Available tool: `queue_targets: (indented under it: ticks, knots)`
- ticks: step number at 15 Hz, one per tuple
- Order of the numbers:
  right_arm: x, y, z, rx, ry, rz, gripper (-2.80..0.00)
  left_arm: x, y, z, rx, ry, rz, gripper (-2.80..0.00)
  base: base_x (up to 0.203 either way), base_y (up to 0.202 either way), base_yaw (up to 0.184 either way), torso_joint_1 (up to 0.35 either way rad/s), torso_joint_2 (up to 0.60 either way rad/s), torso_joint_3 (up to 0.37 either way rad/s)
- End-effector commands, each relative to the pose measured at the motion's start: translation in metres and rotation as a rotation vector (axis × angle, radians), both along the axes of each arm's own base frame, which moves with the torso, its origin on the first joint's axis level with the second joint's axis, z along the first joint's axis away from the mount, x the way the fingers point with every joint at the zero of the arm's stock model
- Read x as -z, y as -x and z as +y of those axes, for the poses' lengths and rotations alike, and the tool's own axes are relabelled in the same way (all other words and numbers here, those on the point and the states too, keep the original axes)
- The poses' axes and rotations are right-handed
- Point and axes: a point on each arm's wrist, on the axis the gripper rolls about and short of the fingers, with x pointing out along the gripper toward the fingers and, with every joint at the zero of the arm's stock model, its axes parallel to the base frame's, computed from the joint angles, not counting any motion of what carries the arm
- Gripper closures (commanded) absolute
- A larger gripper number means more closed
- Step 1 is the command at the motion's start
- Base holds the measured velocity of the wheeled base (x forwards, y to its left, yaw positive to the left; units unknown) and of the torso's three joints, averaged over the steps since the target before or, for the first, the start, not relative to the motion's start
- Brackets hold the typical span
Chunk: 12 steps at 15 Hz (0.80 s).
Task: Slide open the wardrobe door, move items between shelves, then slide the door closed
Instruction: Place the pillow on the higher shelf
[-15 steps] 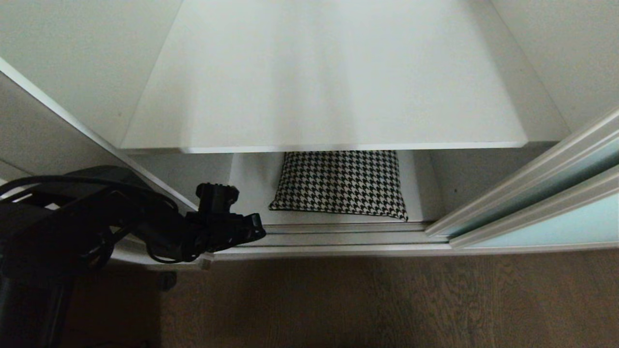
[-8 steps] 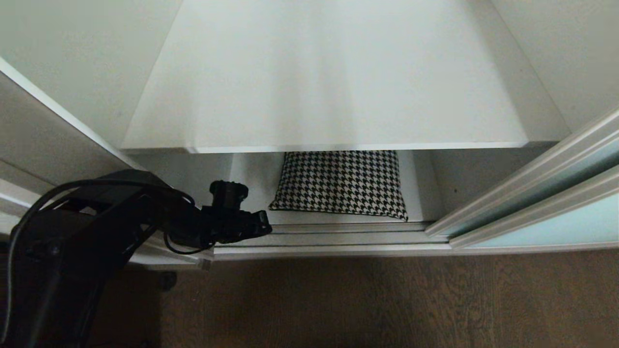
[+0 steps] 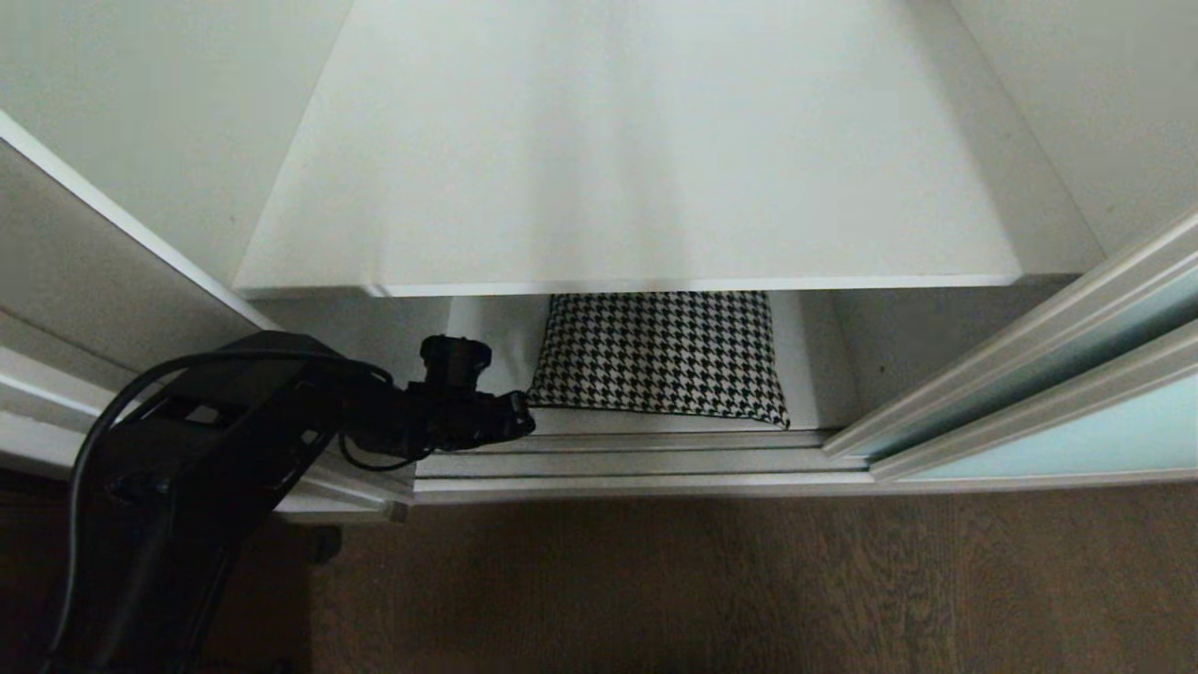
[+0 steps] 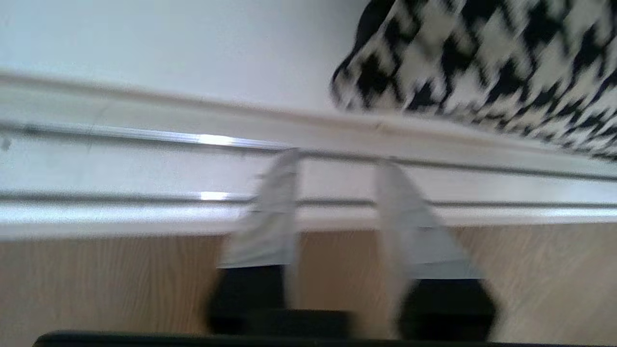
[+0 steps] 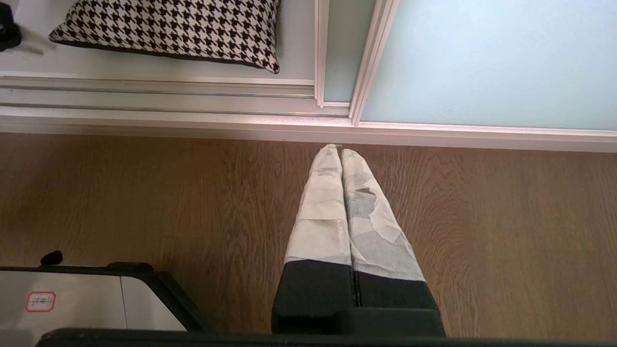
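One snag I'd bet on: left gripper (image 4: 337, 159), fingers apart over the door track (image 4: 144, 168), could clip that rail before reaching the houndstooth bundle (image 3: 660, 356).

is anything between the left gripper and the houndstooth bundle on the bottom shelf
Nothing visible blocks it. The left gripper, fingers apart, hangs over the door track just short of the houndstooth bundle, near its left corner. The sliding door is off to the right, and the shelf above overhangs only the bundle's rear.
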Motion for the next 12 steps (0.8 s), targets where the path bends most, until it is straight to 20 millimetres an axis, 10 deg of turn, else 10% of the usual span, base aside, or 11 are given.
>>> queue_targets:
  ticks: [1, 12]
  knots:
    - [0.000, 0.000, 0.000, -0.001, 0.000, -0.002, 0.00, -0.002, -0.006, -0.001, 0.002, 0.013, -0.021, -2.80, 0.000, 0.000, 0.000, 0.000, 0.00, 0.000]
    - [0.000, 0.000, 0.000, 0.000, 0.000, -0.002, 0.00, -0.015, -0.032, -0.011, 0.170, 0.128, -0.119, -2.80, 0.000, 0.000, 0.000, 0.000, 0.00, 0.000]
